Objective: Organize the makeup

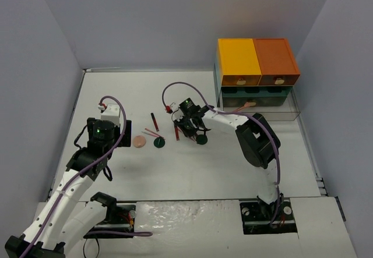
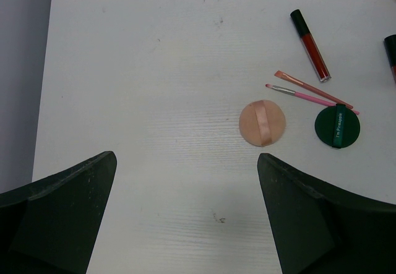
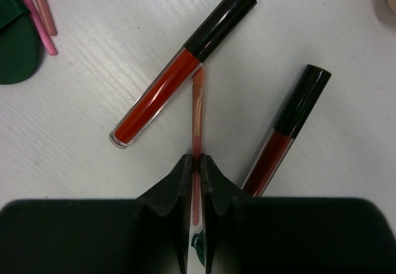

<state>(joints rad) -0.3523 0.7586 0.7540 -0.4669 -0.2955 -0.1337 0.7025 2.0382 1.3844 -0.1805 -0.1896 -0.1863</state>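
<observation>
My right gripper (image 3: 195, 159) is shut on a thin pink brush (image 3: 198, 104) whose tip lies against a bright red lip gloss tube (image 3: 179, 70). A darker red tube (image 3: 288, 128) lies to its right. A dark green disc (image 3: 15, 39) and two pink sticks (image 3: 38, 8) sit at the upper left. From above, the right gripper (image 1: 186, 130) is at mid-table beside another green disc (image 1: 201, 139). My left gripper (image 2: 187, 158) is open over bare table, short of a peach round puff (image 2: 262, 122), a green disc (image 2: 337, 125), two thin brushes (image 2: 312, 89) and a red tube (image 2: 310, 45).
A drawer unit with a yellow and orange top (image 1: 256, 60) stands at the back right, with a clear tray (image 1: 274, 113) in front of it. Grey walls close in the white table (image 1: 192, 170) on three sides.
</observation>
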